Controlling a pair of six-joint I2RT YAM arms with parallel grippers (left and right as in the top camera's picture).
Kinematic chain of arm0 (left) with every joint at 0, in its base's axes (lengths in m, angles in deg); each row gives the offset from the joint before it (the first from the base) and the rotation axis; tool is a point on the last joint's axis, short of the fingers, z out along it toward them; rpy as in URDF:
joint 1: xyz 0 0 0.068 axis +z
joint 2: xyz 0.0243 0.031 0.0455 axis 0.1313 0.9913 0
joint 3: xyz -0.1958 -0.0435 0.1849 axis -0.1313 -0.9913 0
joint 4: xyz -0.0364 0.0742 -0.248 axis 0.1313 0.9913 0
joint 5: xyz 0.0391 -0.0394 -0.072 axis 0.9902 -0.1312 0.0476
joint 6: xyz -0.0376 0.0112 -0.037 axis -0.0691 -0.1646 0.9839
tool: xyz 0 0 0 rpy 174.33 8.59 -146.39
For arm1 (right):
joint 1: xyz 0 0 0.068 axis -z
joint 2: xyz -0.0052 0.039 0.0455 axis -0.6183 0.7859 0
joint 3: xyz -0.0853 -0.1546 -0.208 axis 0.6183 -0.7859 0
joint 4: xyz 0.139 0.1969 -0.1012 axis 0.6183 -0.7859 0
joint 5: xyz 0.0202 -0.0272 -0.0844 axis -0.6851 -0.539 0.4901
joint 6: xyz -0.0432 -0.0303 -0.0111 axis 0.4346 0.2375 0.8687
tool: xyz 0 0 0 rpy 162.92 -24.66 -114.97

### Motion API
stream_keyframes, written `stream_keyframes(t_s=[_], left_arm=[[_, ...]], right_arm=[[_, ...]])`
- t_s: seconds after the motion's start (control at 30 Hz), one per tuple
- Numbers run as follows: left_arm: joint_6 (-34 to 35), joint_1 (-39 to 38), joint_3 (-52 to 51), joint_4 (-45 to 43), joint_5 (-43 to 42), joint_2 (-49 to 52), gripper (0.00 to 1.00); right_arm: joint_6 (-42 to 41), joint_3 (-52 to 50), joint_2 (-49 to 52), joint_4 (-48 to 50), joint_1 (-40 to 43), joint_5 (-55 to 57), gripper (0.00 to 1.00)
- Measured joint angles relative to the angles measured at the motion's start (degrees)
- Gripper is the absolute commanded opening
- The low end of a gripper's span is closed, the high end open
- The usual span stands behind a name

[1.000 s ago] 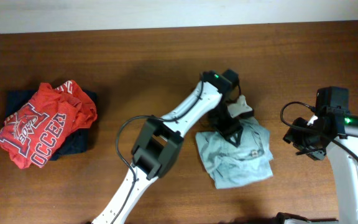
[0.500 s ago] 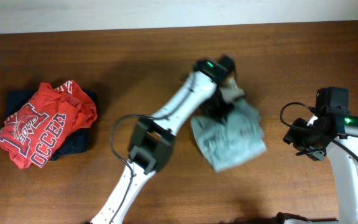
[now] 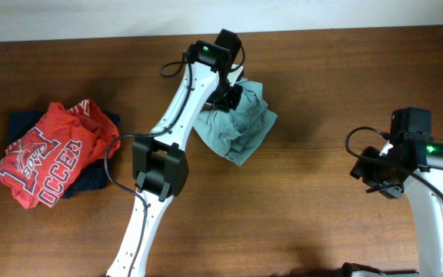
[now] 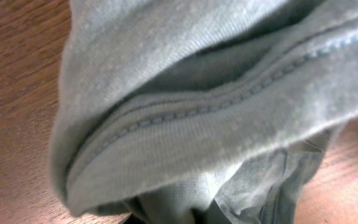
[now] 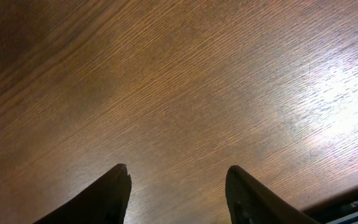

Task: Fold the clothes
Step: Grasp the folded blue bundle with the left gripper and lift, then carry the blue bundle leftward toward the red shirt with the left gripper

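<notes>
**Item 1, left jaws.** Closed on the grey-teal T-shirt (image 3: pixel 241 129), by my reading. In the left wrist view the cloth (image 4: pixel 185 143) fills the frame, with a stitched hem running across it, and hides the jaws. I go instead by the overhead view, where the bundle hangs at the tip of the left arm (image 3: pixel 177 115).

**Change.** One second ago the shirt lay crumpled right of centre with these jaws down on it. It now sits at upper centre of the overhead frame, carried there by the arm's swing toward the upper left. I cannot tell whether it is clear of the worktop (image 3: pixel 344 69) or trailing on it.

**Item 2, right jaws.** Open and empty. Both fingers (image 5: pixel 118 194) show spread at the bottom of the right wrist view, with bare wood between them. In the overhead view they are at the right edge, well apart from the shirt, and unmoved over the second.

**Item 3, other stock.** The red printed shirt (image 3: pixel 48 158) is at the left of the frame, heaped on the dark navy garment (image 3: pixel 98 178). Both are unfolded and unmoved.

**Assessment.** The T-shirt has been relocated, not folded, and it remains a wad. I expect it needs laying out flat before any fold. It is now farther from the right arm, so a two-handed spread calls for a longer reach.
</notes>
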Motion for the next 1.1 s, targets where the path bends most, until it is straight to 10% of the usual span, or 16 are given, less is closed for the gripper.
stream_keyframes(t_s=[0.57,0.8,1.1], left_arm=[[-0.35,2.36,-7.13,-7.13,-3.1,0.13,0.05],[-4.76,5.22,-7.61,-7.37,-9.88,1.01,0.58],[-9.31,7.98,-7.87,-7.41,-14.29,1.2,0.76]], right_arm=[[0.02,0.0,0.0,0.0,0.0,0.0,0.54],[0.07,0.0,0.0,0.0,0.0,0.0,0.54],[0.02,0.0,0.0,0.04,0.0,0.0,0.54]])
